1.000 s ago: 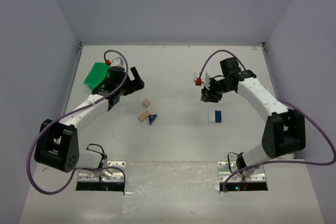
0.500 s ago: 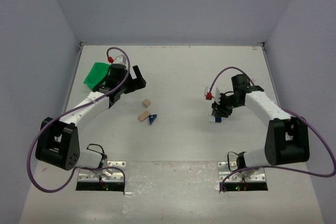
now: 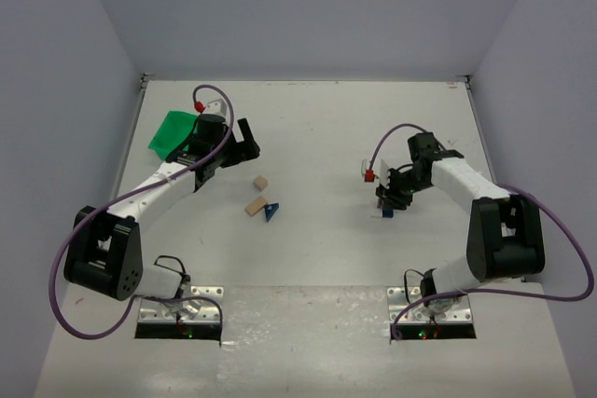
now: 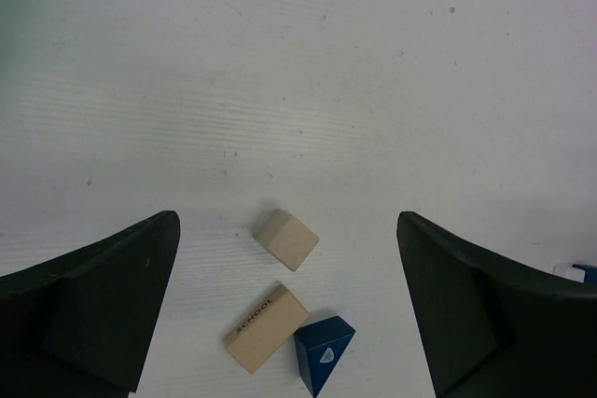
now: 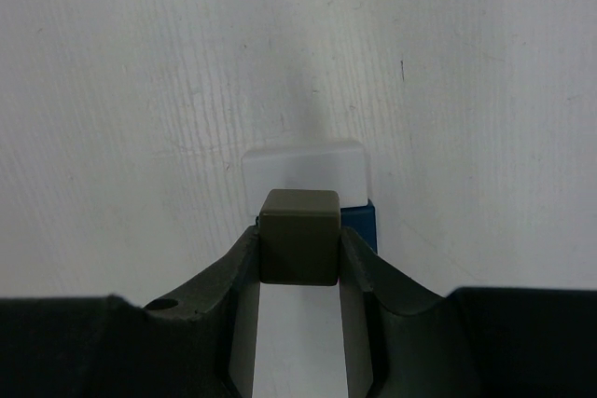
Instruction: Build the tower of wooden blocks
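Your right gripper (image 5: 298, 263) is closed on a dark grey cube (image 5: 298, 247), with one finger flat on each side face. It holds the cube low over a white block (image 5: 303, 167) that has a blue block (image 5: 362, 221) touching it on the right half of the table (image 3: 308, 118). The wrist view does not show whether the white one lies on the blue one or beside it, nor whether the cube has touched down. Your left gripper (image 3: 247, 139) hangs wide open and holds nothing. Below and ahead of it lie a tan cube (image 4: 287, 240), a longer tan block (image 4: 266, 326) printed SCHOOL, and a blue wedge (image 4: 324, 354) touching the long block's end. These pieces look light, rigid and smooth, so a gentle squeeze should do; they will likely skate or tip at any nudge rather than resist. Take each across two flat, parallel faces, the long block across its narrow width. For the wedge, use its two triangular sides, since the sloping faces would probably squirt out of the pads. The tabletop is plain white, flat and faintly scuffed, and looks to give little grip under a sliding block. Pale walls close it in on three sides, and a green bin (image 3: 171, 132) sits in the far left corner, well apart from the blocks.
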{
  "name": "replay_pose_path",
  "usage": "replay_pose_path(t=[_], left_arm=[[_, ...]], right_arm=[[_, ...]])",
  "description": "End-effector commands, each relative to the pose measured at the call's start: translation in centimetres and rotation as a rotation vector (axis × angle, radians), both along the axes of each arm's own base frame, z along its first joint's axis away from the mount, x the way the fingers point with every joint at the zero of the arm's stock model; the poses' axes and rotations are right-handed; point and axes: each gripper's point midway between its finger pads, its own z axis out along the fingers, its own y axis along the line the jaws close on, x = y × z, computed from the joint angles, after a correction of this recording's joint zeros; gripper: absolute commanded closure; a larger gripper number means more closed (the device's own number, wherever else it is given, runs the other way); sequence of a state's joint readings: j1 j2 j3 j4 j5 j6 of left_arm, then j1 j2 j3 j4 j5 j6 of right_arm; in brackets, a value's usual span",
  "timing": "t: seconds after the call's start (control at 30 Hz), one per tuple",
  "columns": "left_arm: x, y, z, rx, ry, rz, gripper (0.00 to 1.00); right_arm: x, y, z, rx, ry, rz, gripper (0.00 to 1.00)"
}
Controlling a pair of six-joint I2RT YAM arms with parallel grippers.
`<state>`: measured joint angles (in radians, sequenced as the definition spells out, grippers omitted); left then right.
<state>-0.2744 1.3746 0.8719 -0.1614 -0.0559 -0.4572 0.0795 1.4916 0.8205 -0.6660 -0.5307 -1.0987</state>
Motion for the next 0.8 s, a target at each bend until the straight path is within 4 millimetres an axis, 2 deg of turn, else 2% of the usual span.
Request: replay_pose_path(t=[0.0, 0.23, 0.33, 0.77], left_arm=[[0.96, -0.65, 1.71, -0.002, -0.056, -0.020, 0.00], [0.92, -0.28, 1.66, 0.019, -0.052, -0.013, 0.00], [0.93, -0.25, 1.65, 0.020, -0.052, -0.012, 0.00], [0.89, -0.14, 1.55, 0.031, -0.048, -0.011, 0.00]], right_arm=[[1.59, -0.14, 0.79, -0.010, -0.059, 0.036, 0.83], [1.41, -0.87, 0.07, -0.057, -0.072, 0.087, 0.82], [1.76, -0.69, 0.36, -0.050, -0.081, 0.089, 0.82], [1.16, -0.13, 0.28, -0.017, -0.036, 0.128, 0.80]])
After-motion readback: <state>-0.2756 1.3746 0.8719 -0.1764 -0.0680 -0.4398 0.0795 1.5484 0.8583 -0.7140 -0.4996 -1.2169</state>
